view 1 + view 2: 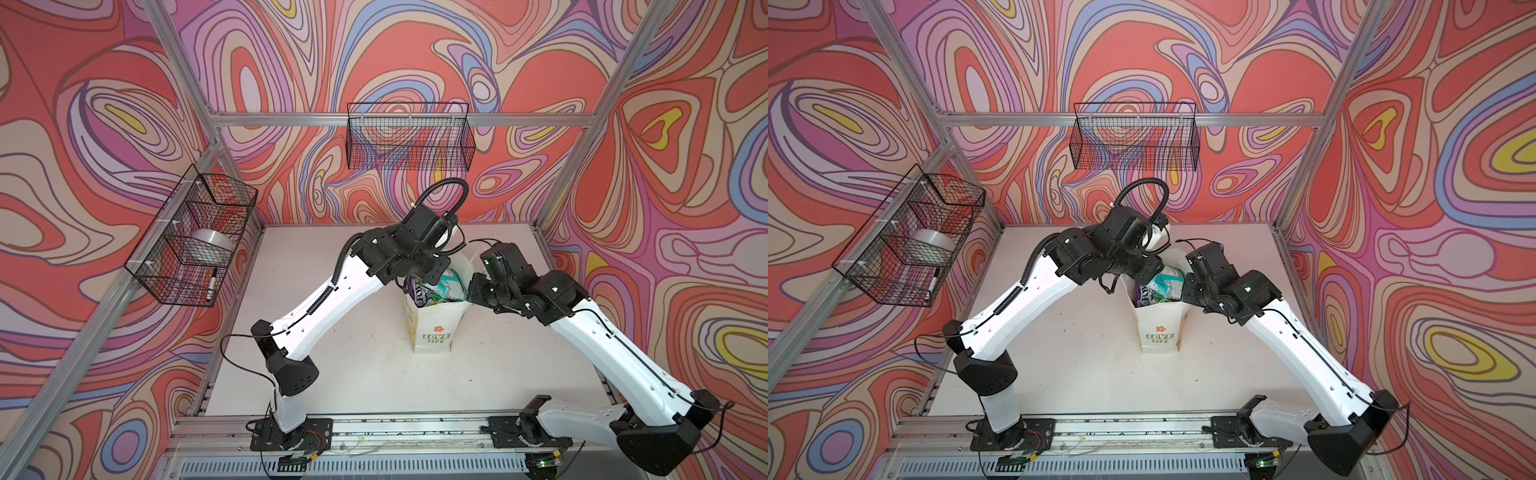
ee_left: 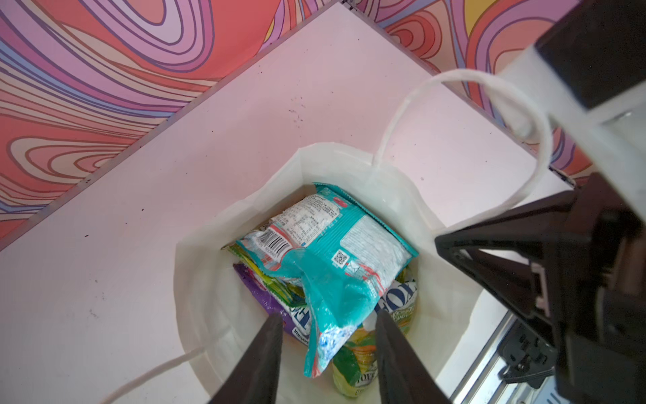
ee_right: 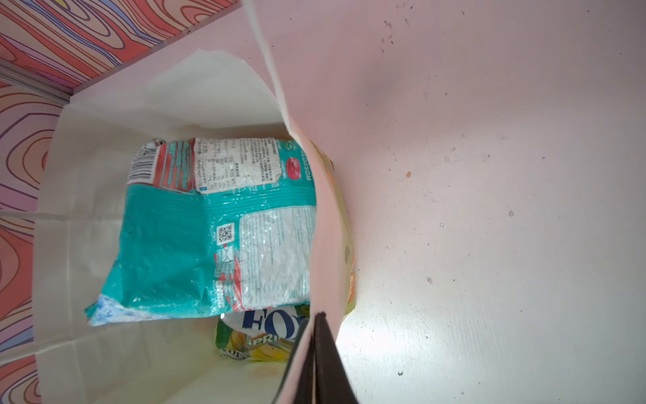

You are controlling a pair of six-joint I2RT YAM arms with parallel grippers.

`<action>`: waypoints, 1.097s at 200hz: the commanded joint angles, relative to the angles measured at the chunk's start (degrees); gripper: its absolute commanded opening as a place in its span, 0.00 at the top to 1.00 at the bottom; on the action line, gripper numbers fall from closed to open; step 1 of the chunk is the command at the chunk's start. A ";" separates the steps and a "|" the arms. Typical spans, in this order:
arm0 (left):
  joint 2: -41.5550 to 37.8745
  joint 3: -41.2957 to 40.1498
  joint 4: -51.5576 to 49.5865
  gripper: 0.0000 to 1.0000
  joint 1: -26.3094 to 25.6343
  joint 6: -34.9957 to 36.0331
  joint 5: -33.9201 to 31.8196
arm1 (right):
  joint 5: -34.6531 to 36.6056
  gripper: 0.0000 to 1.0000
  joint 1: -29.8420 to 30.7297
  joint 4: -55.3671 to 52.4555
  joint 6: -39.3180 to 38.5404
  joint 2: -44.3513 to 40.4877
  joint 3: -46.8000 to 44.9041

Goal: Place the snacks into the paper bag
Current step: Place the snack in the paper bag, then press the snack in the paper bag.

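The white paper bag (image 1: 432, 328) (image 1: 1158, 328) stands upright mid-table, with both wrists over its mouth. Inside lie the snacks. A teal packet (image 2: 328, 252) (image 3: 209, 238) is on top, over a purple packet (image 2: 265, 297) and a yellow-green FOX'S packet (image 2: 356, 363) (image 3: 258, 335). My left gripper (image 2: 328, 316) hangs open above the bag's mouth. The teal packet's loose end lies between its fingers without being pinched. My right gripper (image 3: 320, 314) is shut on the bag's side wall (image 3: 325, 227), holding the mouth wide. Both sets of jaws are hidden in both top views.
A black wire basket (image 1: 409, 137) hangs on the back wall. Another (image 1: 195, 237) on the left wall holds a tape roll and a marker. The bag's cord handle (image 2: 454, 75) loops up near my left wrist. The white table (image 1: 332, 374) surrounds the bag.
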 commanded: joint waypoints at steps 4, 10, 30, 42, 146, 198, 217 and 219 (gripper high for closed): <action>4.17 2.30 -0.22 0.65 -0.25 -2.29 4.31 | 1.03 1.00 0.07 2.66 -0.41 -1.29 1.77; 5.17 2.99 -0.81 0.68 -0.22 -2.30 5.41 | 1.10 1.00 0.06 2.69 -0.42 -1.29 1.77; 8.60 5.02 -2.88 0.79 -0.22 -2.52 6.23 | 1.12 1.00 0.06 2.68 -0.50 -1.32 1.81; 10.16 5.35 -4.17 0.84 -0.23 -2.56 5.64 | 1.12 1.00 0.06 2.69 -0.41 -1.29 1.77; 18.17 -5.18 -5.27 0.91 -0.09 -3.18 4.81 | 0.65 1.00 0.11 3.08 -0.67 -0.95 3.28; 20.82 -7.15 -4.87 0.93 -0.09 -3.44 5.24 | -2.76 1.00 0.06 5.57 -0.66 -0.17 6.64; 20.73 -7.52 -4.95 0.93 -0.11 -3.68 5.17 | -2.93 1.00 0.06 5.31 -0.62 0.25 6.20; 20.66 -7.47 -4.99 0.93 0.01 -3.70 5.21 | -2.97 1.00 0.10 5.30 -0.59 0.24 6.13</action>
